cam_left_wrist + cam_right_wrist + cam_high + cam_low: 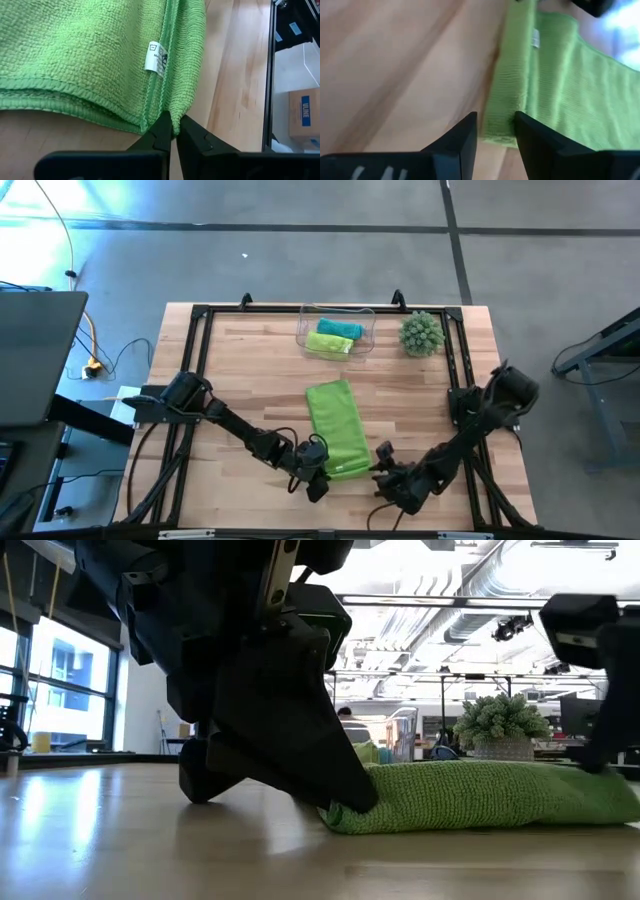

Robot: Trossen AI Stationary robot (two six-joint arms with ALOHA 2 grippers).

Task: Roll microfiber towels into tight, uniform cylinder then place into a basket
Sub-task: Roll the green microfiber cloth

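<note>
At near table edge, left gripper [173, 136] jaws pinching towel [336, 425] corner; right gripper [495, 131] jaws spread beside; plant ball [421, 333] by basket [365, 338].

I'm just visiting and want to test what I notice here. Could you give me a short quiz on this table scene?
1. True or false: the left pincer is shut on a corner of the flat green towel.
2. How many rolled towels lie in the clear basket? A) none B) two C) four
3. Fill in: the right pincer stands ____ at the towel's near end, not gripping it.

Key: 1 true; 2 B, one teal and one green; 3 open.
</note>
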